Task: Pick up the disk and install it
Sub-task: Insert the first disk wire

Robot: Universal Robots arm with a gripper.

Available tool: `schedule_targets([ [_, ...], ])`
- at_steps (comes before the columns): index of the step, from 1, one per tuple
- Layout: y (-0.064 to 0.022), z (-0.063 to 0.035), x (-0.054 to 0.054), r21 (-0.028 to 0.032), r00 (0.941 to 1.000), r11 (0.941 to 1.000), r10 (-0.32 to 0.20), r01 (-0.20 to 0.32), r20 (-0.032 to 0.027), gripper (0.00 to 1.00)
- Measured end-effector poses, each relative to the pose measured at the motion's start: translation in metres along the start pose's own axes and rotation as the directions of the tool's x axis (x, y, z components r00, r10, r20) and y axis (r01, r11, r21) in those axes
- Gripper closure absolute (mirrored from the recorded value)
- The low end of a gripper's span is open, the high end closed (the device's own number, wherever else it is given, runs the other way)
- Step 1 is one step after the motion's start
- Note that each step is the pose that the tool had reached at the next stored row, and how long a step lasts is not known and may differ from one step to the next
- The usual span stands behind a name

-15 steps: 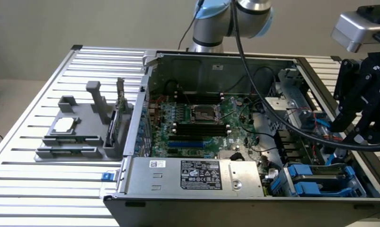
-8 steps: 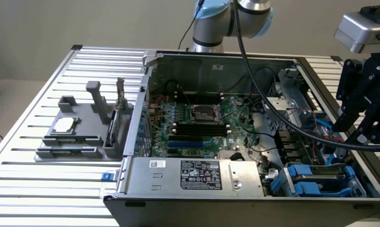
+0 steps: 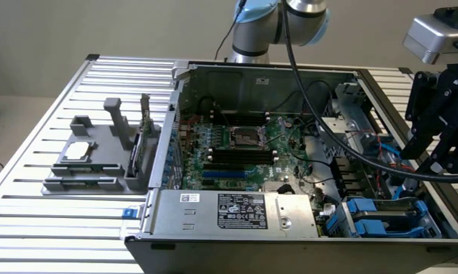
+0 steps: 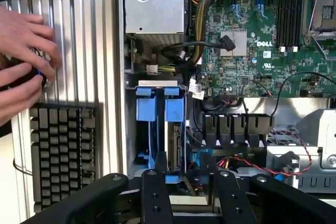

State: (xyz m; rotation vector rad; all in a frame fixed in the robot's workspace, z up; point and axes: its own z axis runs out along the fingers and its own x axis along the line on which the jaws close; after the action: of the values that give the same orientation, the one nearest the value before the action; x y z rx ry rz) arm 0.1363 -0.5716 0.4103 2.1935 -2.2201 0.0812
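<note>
The pincer [image 3: 422,161] hangs spread and empty above the open computer case [image 3: 251,80]. It is right over the drive bay, where the disk [image 3: 385,216] sits in its blue carrier (apparently slotted in). As I judge it, loose wires [image 4: 247,161] beside the bay could snag a finger, or a skewed grasp could jam the carrier.

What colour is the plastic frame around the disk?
Blue. The disk's frame shows best in the wrist view.
</note>
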Motion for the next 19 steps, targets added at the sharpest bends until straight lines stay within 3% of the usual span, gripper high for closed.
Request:
schedule_targets([
  [3,-0.0005,0.0001,0.0,0.0001,1.0,1.0,0.0,0.0,0.0002,0.61],
  [9,-0.0155,0.0009,-0.002,-0.0013,1.0,1.0,0.007,-0.007,-0.0001,0.61],
  [14,-0.0158,0.0052,-0.002,-0.0051,0.9968,0.9968,0.08,-0.08,0.0029,0.61],
  [19,-0.0157,0.0102,-0.003,-0.01,0.986,0.986,0.166,-0.166,0.006,0.61],
])
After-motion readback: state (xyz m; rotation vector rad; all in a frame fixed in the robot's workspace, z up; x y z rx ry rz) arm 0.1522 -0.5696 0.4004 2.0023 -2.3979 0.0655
